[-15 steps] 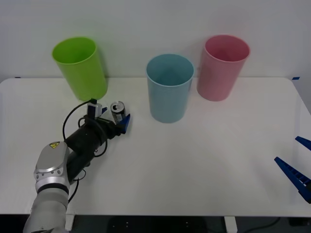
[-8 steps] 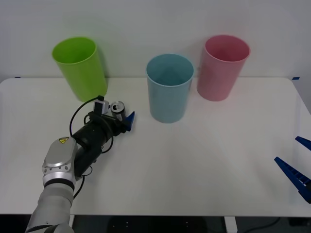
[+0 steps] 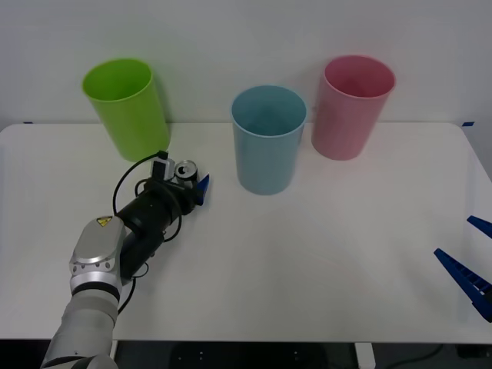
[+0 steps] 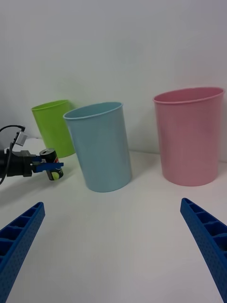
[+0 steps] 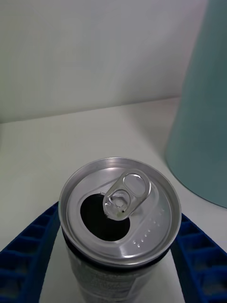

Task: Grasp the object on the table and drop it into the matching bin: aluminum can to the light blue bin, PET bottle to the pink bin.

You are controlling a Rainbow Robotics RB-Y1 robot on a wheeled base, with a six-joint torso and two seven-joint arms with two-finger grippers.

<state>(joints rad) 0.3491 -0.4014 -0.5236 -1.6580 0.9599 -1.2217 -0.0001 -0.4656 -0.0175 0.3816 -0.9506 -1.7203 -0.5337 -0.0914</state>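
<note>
Our left gripper (image 3: pixel 190 181) sits toward the back-left part of the table (image 3: pixel 323 254), its blue fingers (image 5: pixel 26 251) closing on both sides of the can (image 3: pixel 185 171), which stands upright between them with its opened silver top and pull-tab facing up. From the right wrist view we see the can (image 4: pixel 52 169) low between the fingers, with the yellow-green mark just under the finger line; we cannot tell whether its base touches the table or hangs just above it. The blue bin (image 3: pixel 268 138) stands near the back edge at the middle, just beside the can toward our right, with the pink bin (image 3: pixel 353 106) beyond it and a green bin (image 3: pixel 128 108) at the back-left. Our right gripper (image 3: pixel 469 265) waits with its jaws spread wide by the front-right corner, well apart from everything. We judge the step in hand to be gripping the can, lifting it and carrying it to the blue bin. To do this well, we should keep the squeeze firm but not crushing, since a thin can may dent, raise it straight up until it clears the bin's rim, and only then travel sideways, because the bin is much taller than the can and a low sweep could knock it over. We should release only once the can is centred over the opening.
</note>
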